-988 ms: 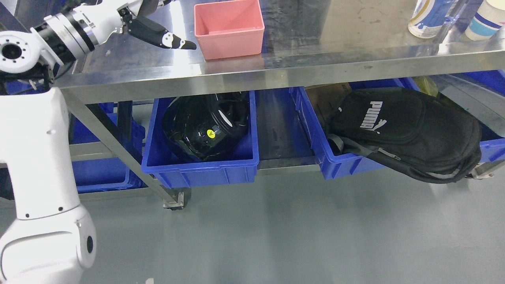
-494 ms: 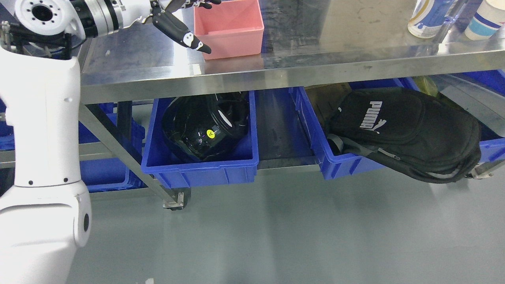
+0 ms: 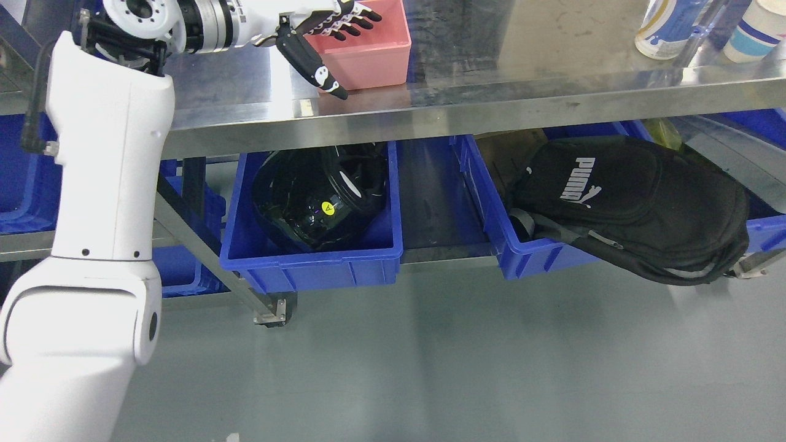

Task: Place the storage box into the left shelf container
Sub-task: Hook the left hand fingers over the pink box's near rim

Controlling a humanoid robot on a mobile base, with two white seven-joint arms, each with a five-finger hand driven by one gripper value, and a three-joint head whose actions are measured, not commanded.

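A pink open storage box (image 3: 374, 52) stands on the steel table top (image 3: 491, 61) at the upper middle. My left hand (image 3: 334, 46) is at the box's left wall: the four fingers (image 3: 353, 21) reach over the rim into the box and the thumb (image 3: 313, 64) hangs down outside its front left corner. The hand is spread around the wall, not closed on it. Under the table on the lower shelf stands a blue container (image 3: 313, 264) holding a black helmet (image 3: 319, 199). My right arm does not show.
A second blue bin (image 3: 528, 255) to the right holds a black backpack (image 3: 638, 205) that hangs over its edge. More blue bins (image 3: 18, 172) sit at the left. Two cups (image 3: 669, 24) stand at the table's far right. A table leg with a caster (image 3: 270, 316) stands on the grey floor.
My left arm has swung to the right along the table. The hand went from left of the pink box to its left wall, fingers now over the rim.
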